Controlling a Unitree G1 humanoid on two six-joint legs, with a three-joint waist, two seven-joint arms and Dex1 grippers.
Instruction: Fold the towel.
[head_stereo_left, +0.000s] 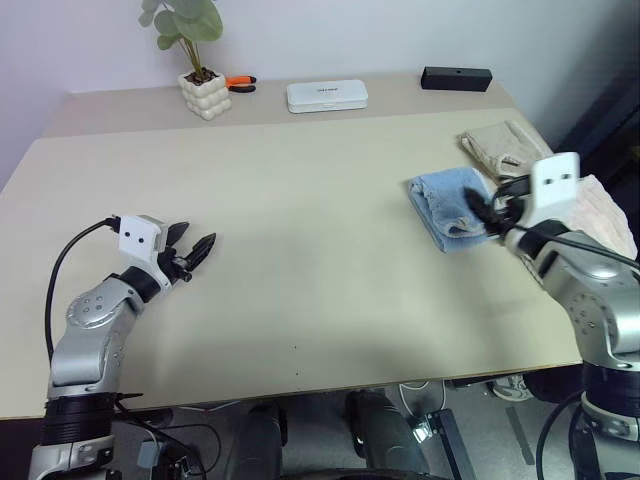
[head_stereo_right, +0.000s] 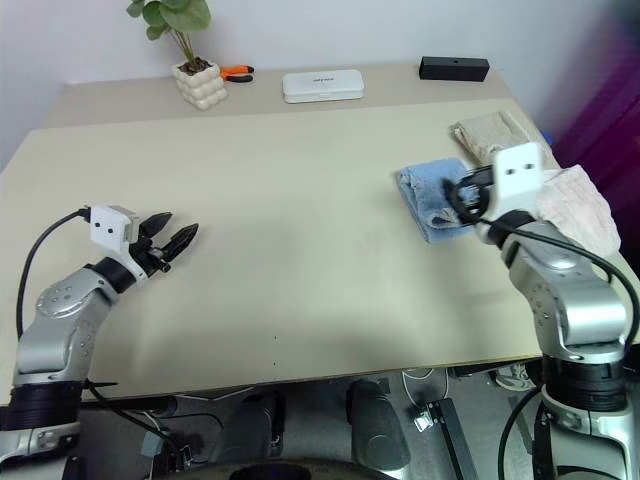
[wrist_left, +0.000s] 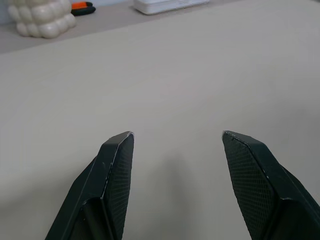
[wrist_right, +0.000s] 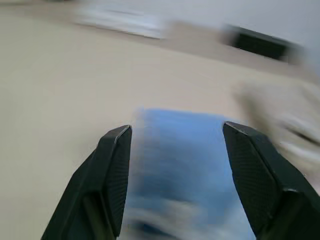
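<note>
The towel (head_stereo_left: 448, 207) lies folded into a small blue bundle near the table's (head_stereo_left: 300, 250) right edge, its long axis running from the far edge toward the near one. You have the right gripper (wrist_right: 175, 132) just above its near end, jaws partly open, holding nothing. Your left gripper (head_stereo_left: 195, 248) is near the table's left edge, jaws apart and empty. A beige cloth (head_stereo_left: 503, 146) lies beyond the towel.

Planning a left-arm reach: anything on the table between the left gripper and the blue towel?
Nothing. In the left eye view, only bare table lies between the left gripper and the folded towel. The potted plant and white box sit far behind.
</note>
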